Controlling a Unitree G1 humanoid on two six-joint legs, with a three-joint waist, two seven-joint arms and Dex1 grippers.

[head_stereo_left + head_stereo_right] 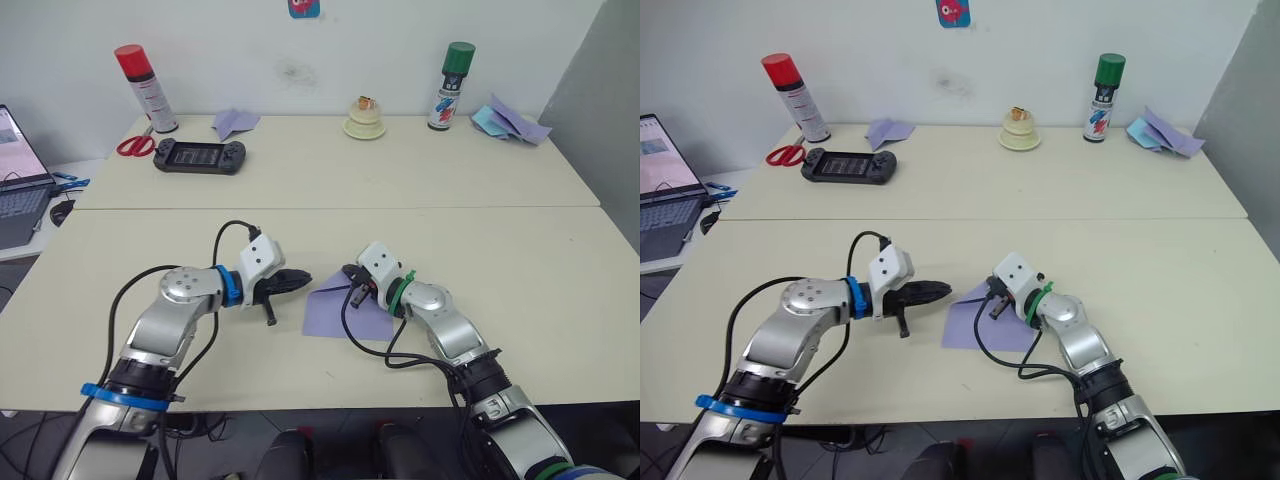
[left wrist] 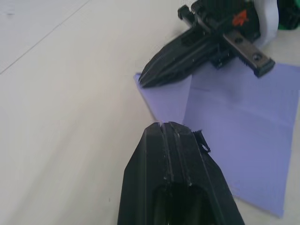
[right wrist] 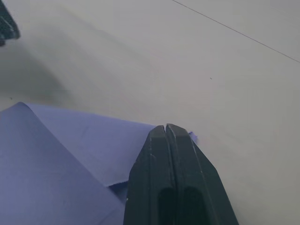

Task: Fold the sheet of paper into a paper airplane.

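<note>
Sheet of paper (image 1: 345, 310) lies flat on the near tabletop (image 1: 500, 250) between both arms, one corner turned over. Right gripper (image 1: 351, 273), fingers pressed together, bears on that flap, likely setting the crease. Left gripper (image 1: 300, 278), fingers together and empty, hovers just beside the sheet's edge.

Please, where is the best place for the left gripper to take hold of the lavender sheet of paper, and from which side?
Probably the sheet of paper's bare left edge, approached from the robot's left, where the left gripper is. The paper lies flat, so slide under.
</note>
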